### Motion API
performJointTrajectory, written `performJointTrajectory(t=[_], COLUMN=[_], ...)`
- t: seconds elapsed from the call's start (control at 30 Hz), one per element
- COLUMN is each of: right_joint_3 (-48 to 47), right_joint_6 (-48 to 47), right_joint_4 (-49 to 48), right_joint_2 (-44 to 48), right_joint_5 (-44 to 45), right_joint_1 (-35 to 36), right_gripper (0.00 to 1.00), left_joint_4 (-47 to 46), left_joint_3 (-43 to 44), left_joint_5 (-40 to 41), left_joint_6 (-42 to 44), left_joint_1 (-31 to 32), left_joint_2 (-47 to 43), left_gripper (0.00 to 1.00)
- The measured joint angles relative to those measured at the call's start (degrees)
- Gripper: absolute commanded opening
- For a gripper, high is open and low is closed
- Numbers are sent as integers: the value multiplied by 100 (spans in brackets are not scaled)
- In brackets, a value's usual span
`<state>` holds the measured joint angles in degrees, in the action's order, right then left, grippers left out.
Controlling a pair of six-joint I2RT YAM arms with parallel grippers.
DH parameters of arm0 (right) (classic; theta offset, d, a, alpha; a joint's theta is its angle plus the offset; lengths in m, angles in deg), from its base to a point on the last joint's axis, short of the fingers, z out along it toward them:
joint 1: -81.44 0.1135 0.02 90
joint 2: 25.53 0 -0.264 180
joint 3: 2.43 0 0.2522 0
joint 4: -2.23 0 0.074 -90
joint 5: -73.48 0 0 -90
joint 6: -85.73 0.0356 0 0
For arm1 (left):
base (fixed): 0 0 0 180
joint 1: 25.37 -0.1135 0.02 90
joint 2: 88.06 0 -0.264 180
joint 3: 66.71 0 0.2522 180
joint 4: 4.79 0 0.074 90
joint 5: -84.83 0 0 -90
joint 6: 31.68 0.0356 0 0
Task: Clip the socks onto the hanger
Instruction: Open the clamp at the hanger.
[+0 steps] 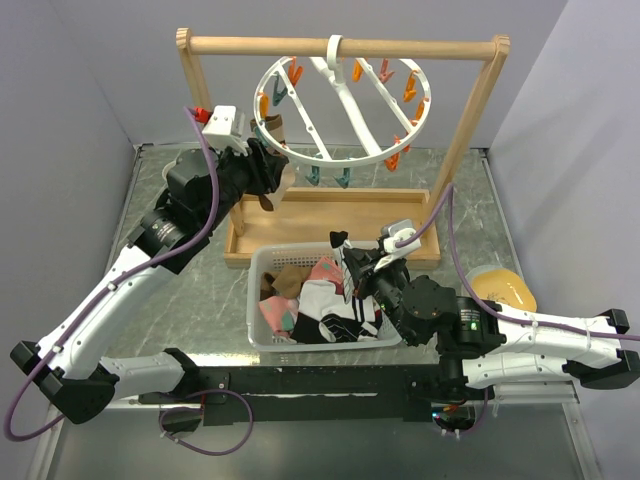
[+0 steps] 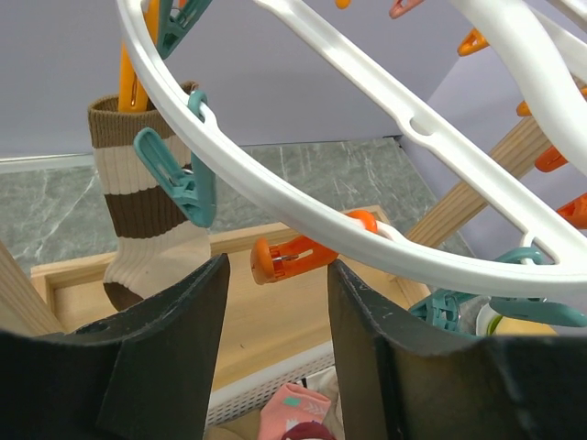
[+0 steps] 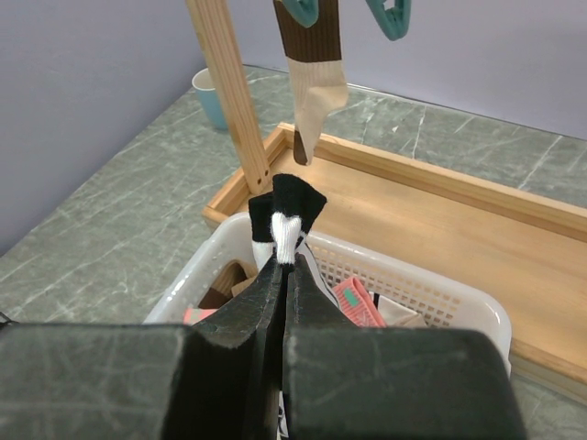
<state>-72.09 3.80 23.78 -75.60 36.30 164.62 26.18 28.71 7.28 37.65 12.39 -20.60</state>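
Black-and-white sock (image 3: 286, 206) is pinched near one end in your right gripper (image 3: 282, 261), above the basket (image 1: 255, 290); it may slip. Your left gripper (image 2: 275, 266) is spread before an orange peg (image 2: 293, 255); nudge the hanger (image 2: 367, 229) and it could swing away.

Left pincer (image 2: 275, 275) raised, parted; right pincer (image 3: 282, 268) clamped.

Ring hanger (image 2: 275, 188), brown-striped sock (image 2: 147, 211) clipped — black-white sock (image 3: 286, 215) above heaped socks (image 1: 320, 300).

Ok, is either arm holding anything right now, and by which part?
Right gripper pinches a black-and-white sock near its black end, which pokes past the fingers. Left gripper is open, holding nothing.
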Motion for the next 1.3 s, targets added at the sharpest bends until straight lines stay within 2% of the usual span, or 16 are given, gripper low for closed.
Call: performJointTrajectory(t=[0.23, 0.8, 0.93, 1.07, 1.3], right_joint_3=[0, 0, 0, 0, 0], right_joint_6=[7, 24, 26, 44, 55], right_joint_4=[37, 42, 39, 39, 42], right_joint_2=[0, 2, 2, 2, 4], right_joint_5=[2, 2, 2, 2, 2], right_joint_1=[13, 33, 33, 33, 33], right_gripper=[0, 0, 0, 0, 0], left_joint_4=[-35, -66, -66, -68, -68], left_joint_3=[-46, -46, -46, -46, -46], left_joint_5=[-15, -105, -122, -170, -232], left_joint_6=[24, 20, 7, -2, -9], left_joint_1=[-2, -17, -20, -28, -72], left_joint_2=[-7, -7, -7, -7, -7], left_gripper=[45, 39, 30, 26, 31])
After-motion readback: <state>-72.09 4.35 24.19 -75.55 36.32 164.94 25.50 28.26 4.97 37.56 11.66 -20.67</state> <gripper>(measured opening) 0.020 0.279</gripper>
